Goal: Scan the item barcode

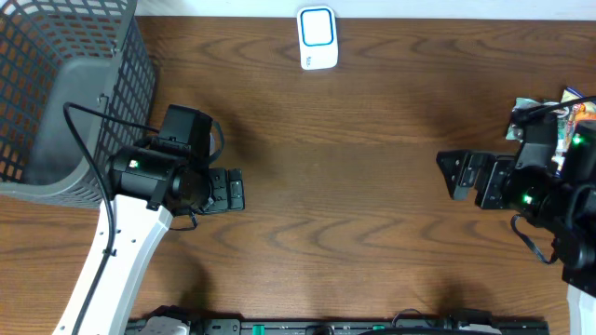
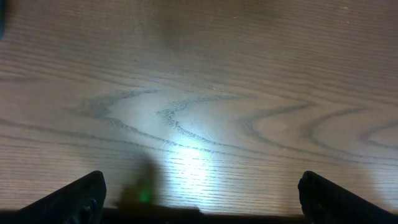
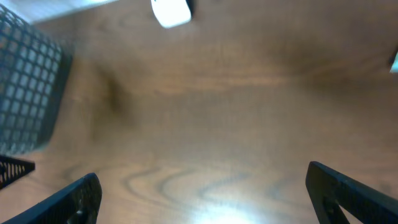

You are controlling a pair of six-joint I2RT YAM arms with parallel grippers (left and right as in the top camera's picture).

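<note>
A white scanner with a blue face point(image 1: 317, 39) lies at the table's far edge; the right wrist view shows the scanner point(image 3: 171, 11) blurred at the top. Colourful packaged items point(image 1: 570, 110) sit at the right edge, partly hidden behind my right arm; no barcode shows. My left gripper point(image 1: 237, 190) hangs open over bare wood left of centre, pointing almost straight down, and only wood lies between its fingertips point(image 2: 84, 198). My right gripper point(image 1: 449, 175) is open too, pointing left over bare wood, with its fingertips point(image 3: 78, 198) wide apart and nothing between them.
A grey mesh basket point(image 1: 112, 88) stands at the far left corner, just behind my left arm; the right wrist view catches the basket point(image 3: 25, 87) at its left side. Brown wooden tabletop point(image 1: 345, 177) spans between the two grippers.
</note>
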